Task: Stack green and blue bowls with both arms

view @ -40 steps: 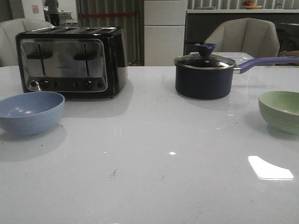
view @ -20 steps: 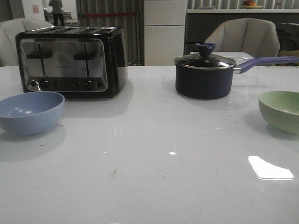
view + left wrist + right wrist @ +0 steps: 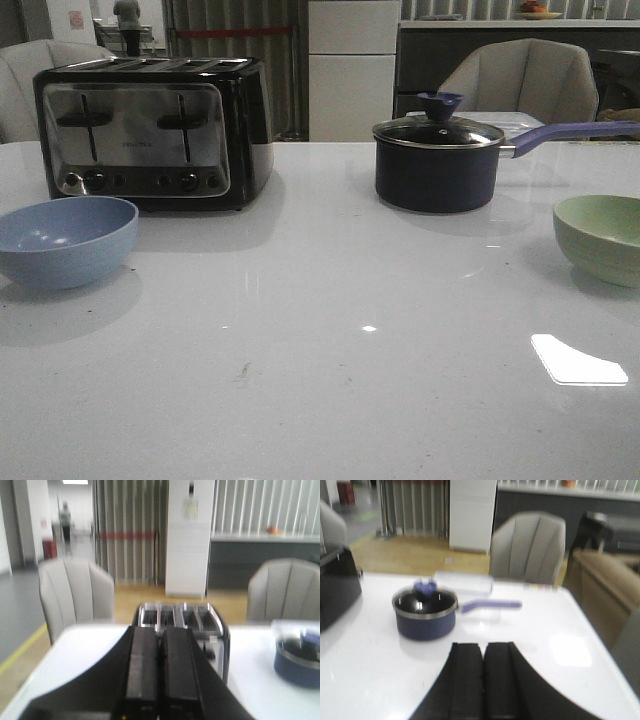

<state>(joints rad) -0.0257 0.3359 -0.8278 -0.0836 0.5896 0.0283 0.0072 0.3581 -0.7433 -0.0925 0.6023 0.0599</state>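
Up close, the left gripper (image 3: 160,680) shows its two black fingers pressed flat together with nothing between them, and the right gripper (image 3: 483,680) is closed the same way, empty. Neither arm appears in the front view. On the white surface (image 3: 330,380), the blue bowl (image 3: 64,240) sits upright near the left edge and the green bowl (image 3: 602,236) sits upright at the right edge, partly cut off by the frame; the two are well apart. Behind the blue bowl stands a black and silver toaster (image 3: 150,132). Farther right, behind and left of the green bowl, is a dark blue saucepan (image 3: 438,163) with a glass lid, handle pointing right. Grey chairs (image 3: 520,80) stand beyond the surface.
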